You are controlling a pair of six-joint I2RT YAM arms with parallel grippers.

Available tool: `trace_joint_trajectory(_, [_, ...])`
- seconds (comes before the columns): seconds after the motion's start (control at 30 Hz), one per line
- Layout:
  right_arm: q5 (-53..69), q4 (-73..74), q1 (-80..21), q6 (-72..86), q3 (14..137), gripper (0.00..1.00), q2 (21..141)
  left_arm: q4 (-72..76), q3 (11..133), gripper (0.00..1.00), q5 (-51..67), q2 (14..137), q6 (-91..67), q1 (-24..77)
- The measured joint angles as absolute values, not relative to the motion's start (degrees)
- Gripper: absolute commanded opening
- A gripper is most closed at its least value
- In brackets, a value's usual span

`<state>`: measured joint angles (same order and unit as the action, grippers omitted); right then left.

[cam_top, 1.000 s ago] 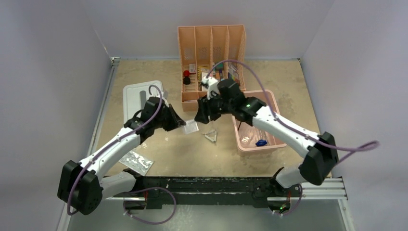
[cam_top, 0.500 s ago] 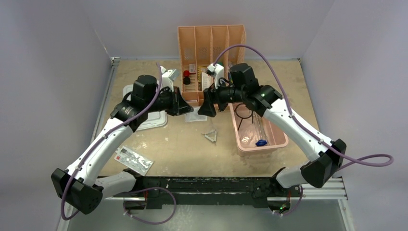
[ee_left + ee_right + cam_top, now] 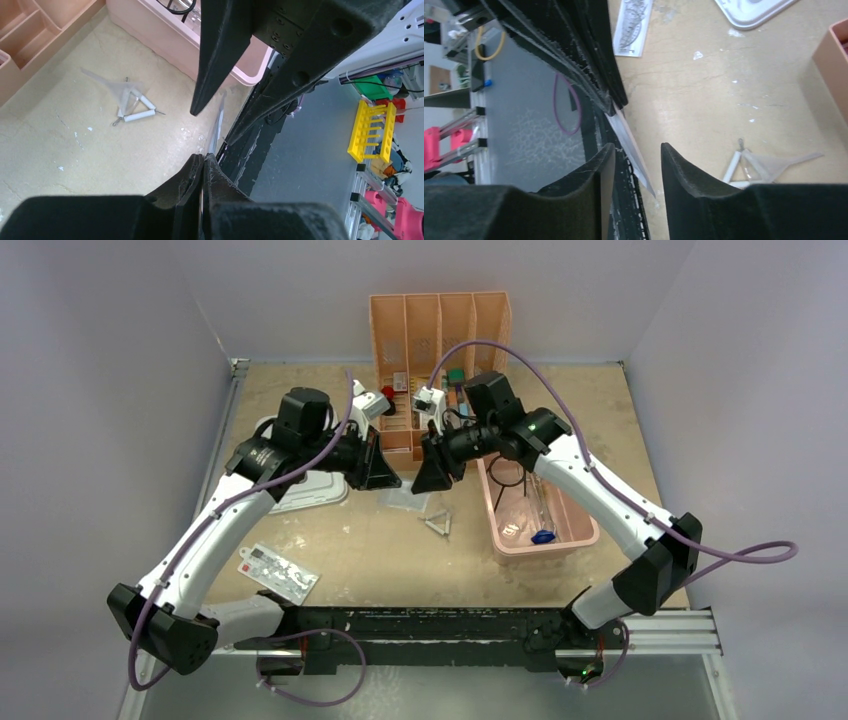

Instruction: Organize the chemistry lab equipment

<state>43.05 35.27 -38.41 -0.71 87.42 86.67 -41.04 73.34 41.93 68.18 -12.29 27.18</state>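
My left gripper [image 3: 390,480] is shut on the edge of a thin clear packet [image 3: 216,125] and holds it above the table; the packet also shows faintly in the top view [image 3: 406,498]. My right gripper [image 3: 422,483] faces it, open, its jaws [image 3: 636,150] on either side of the packet's free end [image 3: 630,145] without touching it. A white triangle [image 3: 438,524] lies on the table below, beside a clear funnel-like piece [image 3: 784,161]. A clear blue-capped tube [image 3: 543,536] and a black wire ring lie in the pink bin [image 3: 585,540].
The peach divided organizer [image 3: 440,330] stands at the back, right behind the two grippers. A white tray [image 3: 310,488] lies left of the left gripper. The flat red-and-white printed packet [image 3: 278,573] lies front left. The pink bin is to the right.
My left gripper has lifted the clear packet off the table and swung back. My right gripper rose with it and now faces it, with its open jaws around the packet's end.
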Motion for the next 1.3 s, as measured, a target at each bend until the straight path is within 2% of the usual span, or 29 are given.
trace_joint_trajectory(0.07, [44.77,35.24,-38.41,-0.69,87.42,0.34,86.67,-41.50,73.69,0.00,42.22,68.20,-11.27,27.18])
trace_joint_trajectory(0.27, [49.04,34.20,-38.41,-0.54,87.42,0.03,86.67,-41.65,74.28,0.00,42.72,68.69,-10.24,27.16])
trace_joint_trajectory(0.37, [49.25,34.17,-38.39,-0.78,87.42,0.00,86.70,-41.60,74.48,0.00,42.74,68.77,-9.89,27.05])
trace_joint_trajectory(0.4, [49.21,34.17,-38.39,-0.82,87.42,0.00,86.70,-41.58,74.54,0.07,42.83,68.77,-9.87,26.96])
trace_joint_trajectory(0.43, [49.10,34.13,-38.39,-0.89,87.42,0.00,86.70,-41.56,74.56,0.19,42.92,68.77,-9.87,26.81])
trace_joint_trajectory(0.5, [48.77,34.11,-38.30,-0.99,87.42,0.00,86.70,-41.41,74.72,0.50,43.05,68.77,-9.85,26.17])
trace_joint_trajectory(0.57, [48.12,34.39,-38.02,-1.13,87.39,0.00,86.61,-41.28,75.05,0.61,43.00,68.84,-9.87,25.19])
trace_joint_trajectory(0.63, [46.96,34.41,-37.39,-1.15,87.07,0.00,86.21,-41.19,75.48,0.67,42.83,68.99,-10.33,23.92])
trace_joint_trajectory(0.9, [32.71,35.14,-29.15,2.28,82.13,0.00,77.28,-39.00,75.55,0.71,39.40,69.65,-13.32,22.26])
trace_joint_trajectory(1.1, [11.99,38.81,-24.29,8.97,81.60,0.00,69.84,-34.26,75.31,0.71,35.20,70.43,-17.43,22.17])
trace_joint_trajectory(1.3, [-5.74,46.26,-21.32,16.60,81.34,0.00,67.81,-29.63,73.43,0.71,31.75,71.90,-21.02,22.13])
